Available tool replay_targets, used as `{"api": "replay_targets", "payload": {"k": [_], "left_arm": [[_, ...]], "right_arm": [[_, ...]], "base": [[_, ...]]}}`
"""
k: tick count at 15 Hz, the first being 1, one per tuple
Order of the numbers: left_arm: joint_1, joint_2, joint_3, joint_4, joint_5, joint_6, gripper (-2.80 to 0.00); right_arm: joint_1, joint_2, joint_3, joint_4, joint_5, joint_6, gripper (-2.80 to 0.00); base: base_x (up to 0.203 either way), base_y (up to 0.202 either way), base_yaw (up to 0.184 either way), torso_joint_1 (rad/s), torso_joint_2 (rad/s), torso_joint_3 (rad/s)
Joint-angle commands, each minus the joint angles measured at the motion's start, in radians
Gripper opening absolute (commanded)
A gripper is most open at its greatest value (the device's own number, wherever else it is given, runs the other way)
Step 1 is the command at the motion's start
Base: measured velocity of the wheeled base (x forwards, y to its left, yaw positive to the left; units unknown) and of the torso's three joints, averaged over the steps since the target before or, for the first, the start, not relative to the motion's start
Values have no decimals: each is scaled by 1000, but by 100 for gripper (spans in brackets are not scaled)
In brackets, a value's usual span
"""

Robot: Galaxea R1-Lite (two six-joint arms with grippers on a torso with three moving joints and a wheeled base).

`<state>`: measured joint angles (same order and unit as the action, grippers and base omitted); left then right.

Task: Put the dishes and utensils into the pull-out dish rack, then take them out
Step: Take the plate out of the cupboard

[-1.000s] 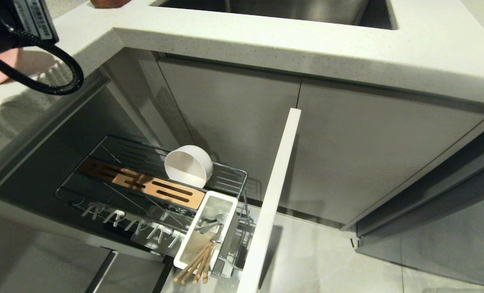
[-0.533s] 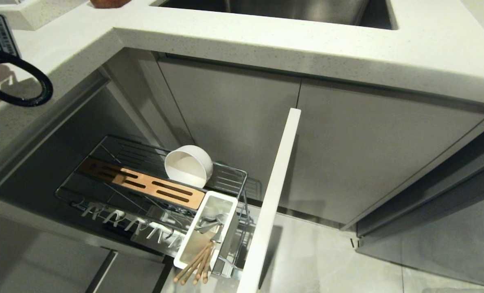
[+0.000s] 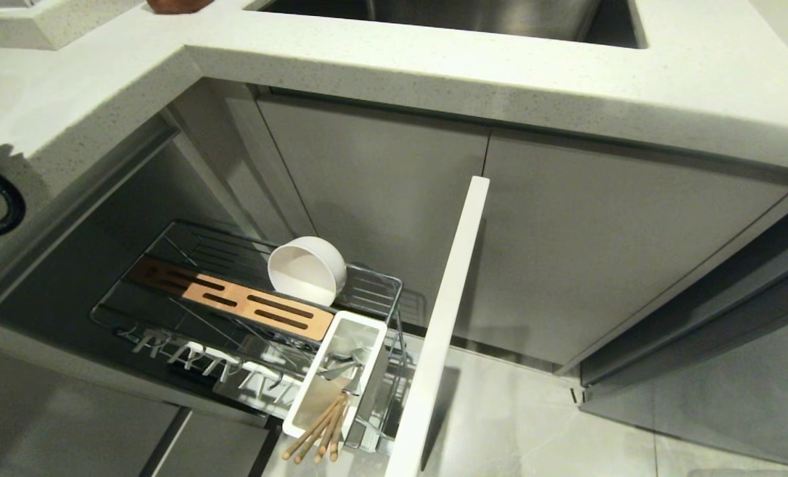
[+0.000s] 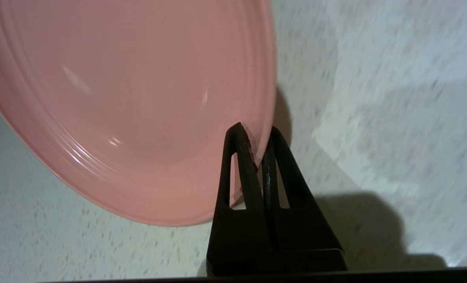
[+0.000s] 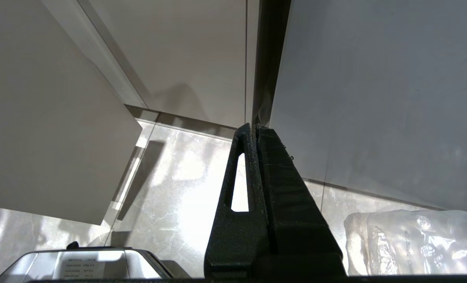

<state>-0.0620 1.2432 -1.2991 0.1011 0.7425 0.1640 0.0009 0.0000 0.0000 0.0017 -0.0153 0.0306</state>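
Left end effector (image 4: pixel 257 135): clamped on pink plate (image 4: pixel 131 98) rim, seemingly above counter (image 4: pixel 374 98)
Right end effector (image 5: pixel 253 129): closed, empty

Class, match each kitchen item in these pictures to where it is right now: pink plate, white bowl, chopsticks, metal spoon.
Items:
1. pink plate
2. white bowl
3. chopsticks
4. metal spoon

Places:
A. lying deep inside the white utensil caddy
B. on its side in the wire rack, behind the wooden strip
C. rim pinched by the left gripper over the countertop
D. ends poking out of the caddy's near end

Pairs: 1-C, 2-B, 3-D, 4-A
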Motion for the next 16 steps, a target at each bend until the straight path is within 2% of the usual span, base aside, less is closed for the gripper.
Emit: {"api": "replay_targets", "payload": {"k": [1, 4, 8, 13, 16], "left_arm": [[31, -22, -14, 107, -28, -26, -280], [70, -39, -66, 233, -50, -80, -280], [80, -72, -74, 272, -54, -99, -280], [148, -87, -92, 441, -75, -185, -280], [179, -88, -98, 467, -81, -222, -280]], "right_arm": [[0, 0, 2, 0, 0, 0, -280], [1, 0, 2, 0, 0, 0, -280], [1, 0, 2, 0, 0, 0, -280], [0, 0, 3, 0, 0, 0, -280], [-1, 0, 3, 0, 0, 0, -280]], "base": [[0, 0, 0, 0, 0, 0], [0, 0, 0, 0, 0, 0], [0, 0, 0, 0, 0, 0], [0, 0, 0, 0, 0, 0], [0, 0, 0, 0, 0, 0]]}}
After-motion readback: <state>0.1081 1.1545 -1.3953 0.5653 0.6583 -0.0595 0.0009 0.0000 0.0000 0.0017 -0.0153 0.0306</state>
